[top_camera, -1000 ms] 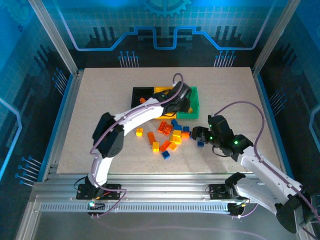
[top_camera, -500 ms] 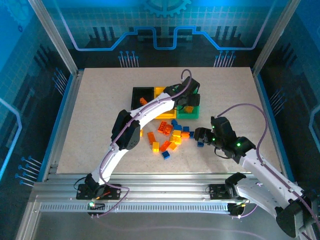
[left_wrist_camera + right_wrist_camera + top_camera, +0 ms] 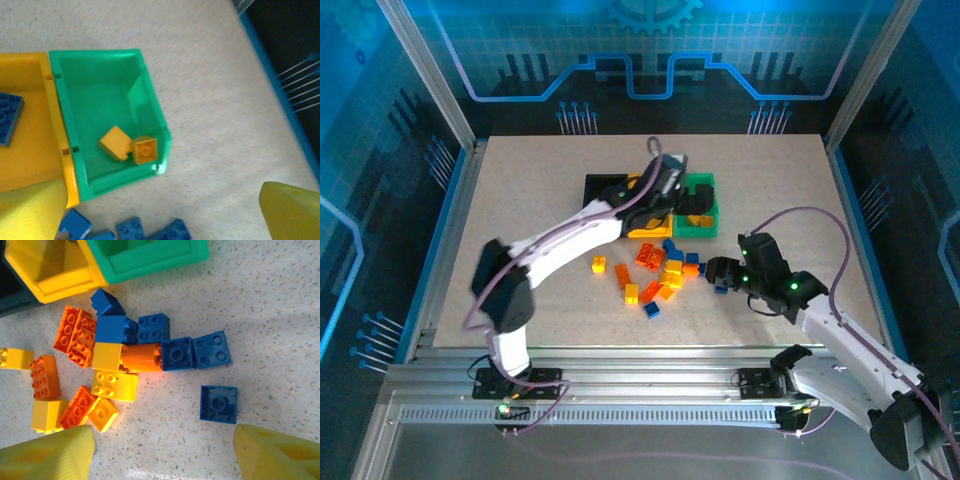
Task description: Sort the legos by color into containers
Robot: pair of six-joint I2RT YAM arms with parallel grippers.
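three bins [image 3: 712, 215] in a row, loose bricks [image 3: 665, 272] on the table [image 3: 520, 180] before them

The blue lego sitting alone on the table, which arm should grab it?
Right. Its open jaws hover over that blue lego, while the left arm reaches over the green bin.

A pale speckled tabletop [image 3: 520, 215] bears a black plastic bin [image 3: 601, 187], a yellow plastic bin [image 3: 30, 160] and a green plastic bin [image 3: 95, 95] in a row. Small coloured plastic bricks [image 3: 666, 272] lie scattered nearby.

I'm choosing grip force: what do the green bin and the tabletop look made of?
Green bin: looks like moulded plastic, smooth and slightly glossy, with thin walls that seem faintly translucent. Tabletop: matte, speckled beige, fine-grained, possibly laminate or composite; the look leaves it open.
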